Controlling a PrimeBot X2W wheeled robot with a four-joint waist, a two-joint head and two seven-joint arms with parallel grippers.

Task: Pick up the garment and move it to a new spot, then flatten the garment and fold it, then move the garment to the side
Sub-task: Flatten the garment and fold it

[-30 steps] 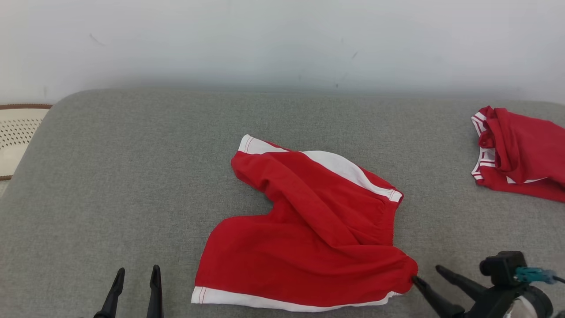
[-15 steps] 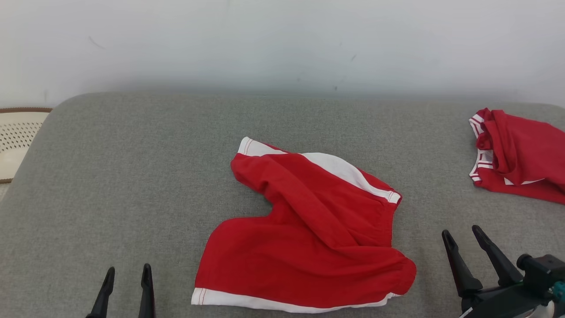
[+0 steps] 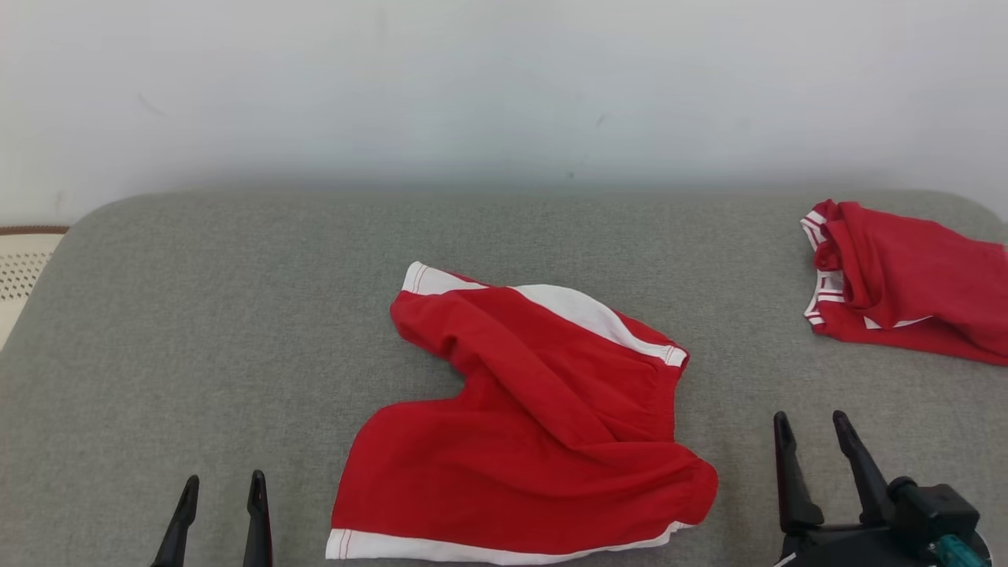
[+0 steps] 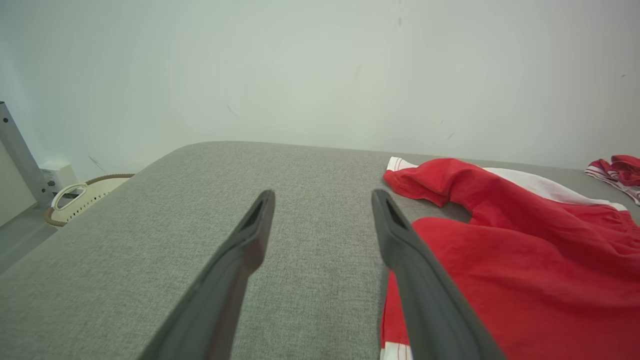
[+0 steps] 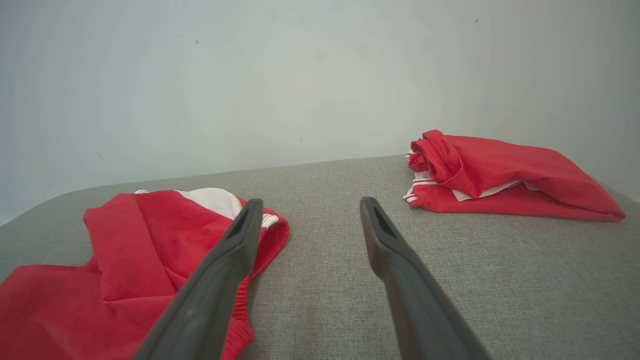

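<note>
Red shorts [image 3: 520, 441] with white trim lie rumpled at the middle of the grey padded bench [image 3: 197, 315], one leg flopped across the other. The robot's left pincer [image 3: 224, 478] and right pincer [image 3: 809, 416] hover at the near edge on either side, both with fingers spread apart, empty and clear of the cloth. The trouble likely lies in the layers: a pinch at the bunched right-hand waistband could catch only the top sheet, so the shorts would peel open or drag instead of lifting clean. A grab that goes too deep might nip the bench's own fabric cover. The flopped-over leg may also hold its crease through flattening, which would leave a crooked fold. A second red garment [image 3: 906, 291], already bundled at the far right, is close enough in colour to be mistaken for the target. It also stands where a careless move to that side could land the shorts on top of it. By count: two red garments, two pincers with two dark fingers apiece, one bench, and one pale woven basket [image 3: 20, 264] at the left edge.
</note>
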